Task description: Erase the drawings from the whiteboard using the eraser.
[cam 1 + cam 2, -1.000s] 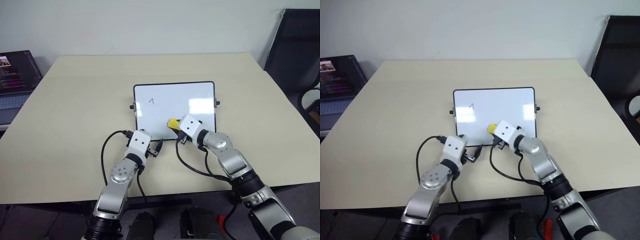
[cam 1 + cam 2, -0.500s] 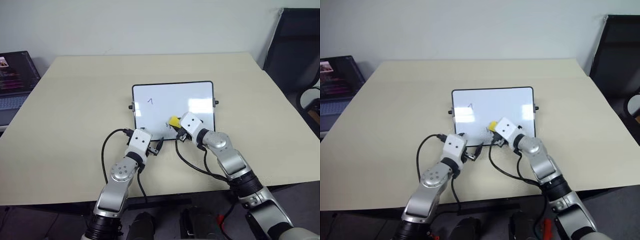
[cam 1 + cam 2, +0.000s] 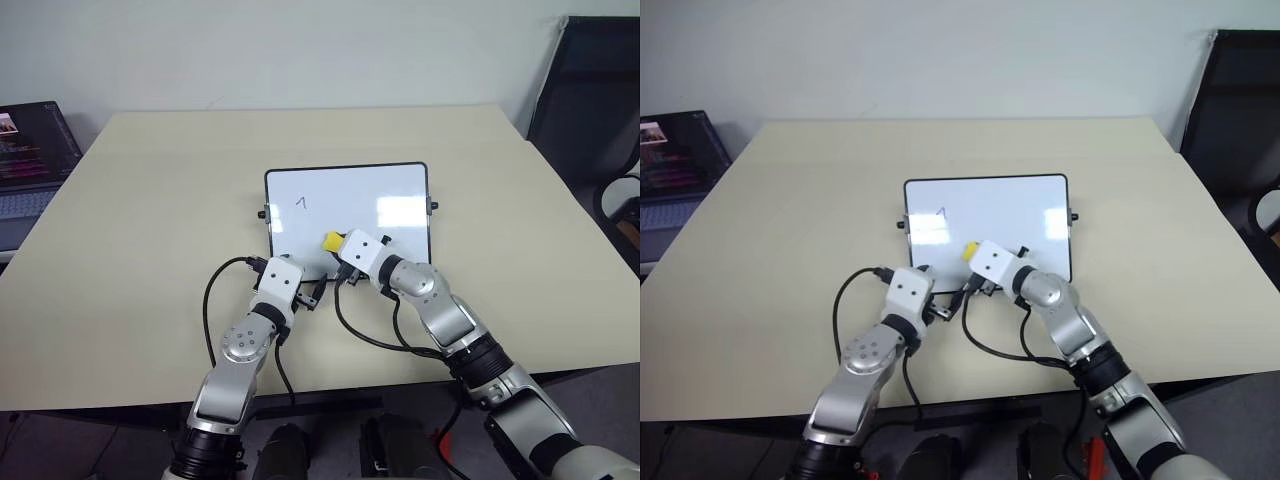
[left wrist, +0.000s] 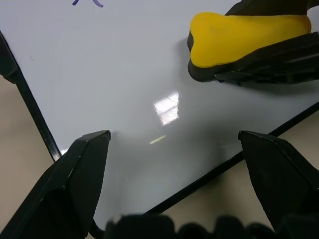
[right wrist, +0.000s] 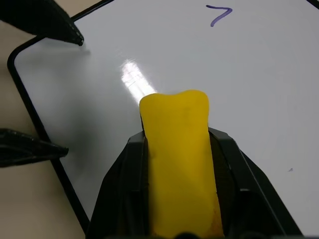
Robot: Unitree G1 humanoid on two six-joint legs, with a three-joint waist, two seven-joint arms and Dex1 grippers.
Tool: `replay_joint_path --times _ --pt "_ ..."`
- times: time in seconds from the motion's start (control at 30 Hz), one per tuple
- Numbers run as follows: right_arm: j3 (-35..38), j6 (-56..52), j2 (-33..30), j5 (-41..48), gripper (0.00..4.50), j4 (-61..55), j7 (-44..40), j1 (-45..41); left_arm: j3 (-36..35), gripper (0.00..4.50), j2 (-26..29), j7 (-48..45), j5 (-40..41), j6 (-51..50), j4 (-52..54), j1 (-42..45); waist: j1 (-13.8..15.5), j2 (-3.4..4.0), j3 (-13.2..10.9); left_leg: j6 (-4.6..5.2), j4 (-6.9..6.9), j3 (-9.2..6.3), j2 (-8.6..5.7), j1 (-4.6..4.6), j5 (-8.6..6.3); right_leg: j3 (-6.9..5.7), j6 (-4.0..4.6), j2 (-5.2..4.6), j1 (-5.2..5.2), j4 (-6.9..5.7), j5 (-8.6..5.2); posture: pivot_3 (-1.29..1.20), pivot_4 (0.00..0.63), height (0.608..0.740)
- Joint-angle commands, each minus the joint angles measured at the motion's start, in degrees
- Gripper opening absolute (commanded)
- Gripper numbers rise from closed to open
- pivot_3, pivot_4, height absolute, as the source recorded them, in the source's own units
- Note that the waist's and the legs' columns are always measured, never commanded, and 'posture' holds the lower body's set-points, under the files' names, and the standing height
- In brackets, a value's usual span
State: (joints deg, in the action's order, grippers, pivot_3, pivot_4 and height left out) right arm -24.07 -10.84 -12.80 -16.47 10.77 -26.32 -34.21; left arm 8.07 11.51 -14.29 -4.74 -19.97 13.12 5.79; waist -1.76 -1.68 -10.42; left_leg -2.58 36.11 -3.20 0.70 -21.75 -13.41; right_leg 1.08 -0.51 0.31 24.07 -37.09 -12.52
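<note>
The whiteboard [image 3: 380,195] lies flat in the middle of the table. One of the drawings, a thin tick-like stroke [image 3: 302,202], sits near its far left corner and shows again in the right wrist view [image 5: 219,15]. My right gripper [image 3: 342,250] is shut on the yellow eraser [image 3: 331,241], whose dark underside presses on the board's near part [image 4: 239,37]. My left gripper [image 3: 308,296] stands open at the board's near left corner, its black fingers [image 4: 75,184] spread over the frame with nothing between them.
An open laptop [image 3: 25,160] sits past the beige table's [image 3: 150,180] left edge. A dark chair [image 3: 590,100] stands at the right. Black cables [image 3: 212,300] loop from both wrists over the table's near part.
My right gripper has slid the eraser to the left along the board's near part, over the spot where a small scribble showed. The left gripper has kept still.
</note>
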Motion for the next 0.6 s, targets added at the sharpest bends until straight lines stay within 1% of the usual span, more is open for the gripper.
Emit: replay_joint_path --times 0.03,0.23,0.4,0.5,0.6 --pt "0.30 -0.71 -2.12 -1.67 1.25 -0.28 -0.61 1.08 -0.32 4.50 0.08 0.40 -0.04 0.07 3.11 -0.50 0.01 0.00 0.00 0.00 0.00 0.00 0.00 0.00 0.00 0.00 0.00 0.00 0.00 0.00 0.00 0.00 0.150 0.740" --pt "2.23 -2.13 -6.87 -1.54 1.25 -5.05 -1.83 5.81 0.41 4.50 -0.16 -0.05 0.09 0.33 2.95 -0.75 0.29 -0.04 0.02 0.00 0.04 -0.03 -0.04 -0.02 0.00 0.01 0.00 -0.01 -0.05 0.04 0.00 0.00 0.150 0.740" --pt "4.20 -3.57 -10.23 -1.16 1.25 -7.96 -2.02 9.06 0.58 4.50 -0.16 -0.72 0.37 1.03 1.21 0.94 0.28 -0.05 0.03 0.01 0.08 -0.02 -0.03 0.01 0.01 0.00 0.01 -0.02 -0.06 0.03 -0.01 0.00 0.150 0.740" --pt "4.70 -4.00 -10.11 -0.98 1.25 -8.52 -1.71 9.02 0.84 4.50 -0.14 -1.09 0.42 1.35 0.51 1.50 0.19 -0.05 0.03 0.04 0.10 0.01 -0.03 0.04 0.03 0.01 0.03 -0.01 -0.08 0.03 -0.02 0.00 0.150 0.740" --pt "5.15 -4.77 -8.70 -0.53 1.25 -8.67 -0.90 8.32 0.82 4.50 -0.27 -1.27 0.43 1.63 -0.23 2.07 0.13 -0.05 0.03 0.07 0.11 0.02 -0.03 0.04 0.05 0.02 0.04 -0.01 -0.09 0.04 -0.03 0.00 0.150 0.740"
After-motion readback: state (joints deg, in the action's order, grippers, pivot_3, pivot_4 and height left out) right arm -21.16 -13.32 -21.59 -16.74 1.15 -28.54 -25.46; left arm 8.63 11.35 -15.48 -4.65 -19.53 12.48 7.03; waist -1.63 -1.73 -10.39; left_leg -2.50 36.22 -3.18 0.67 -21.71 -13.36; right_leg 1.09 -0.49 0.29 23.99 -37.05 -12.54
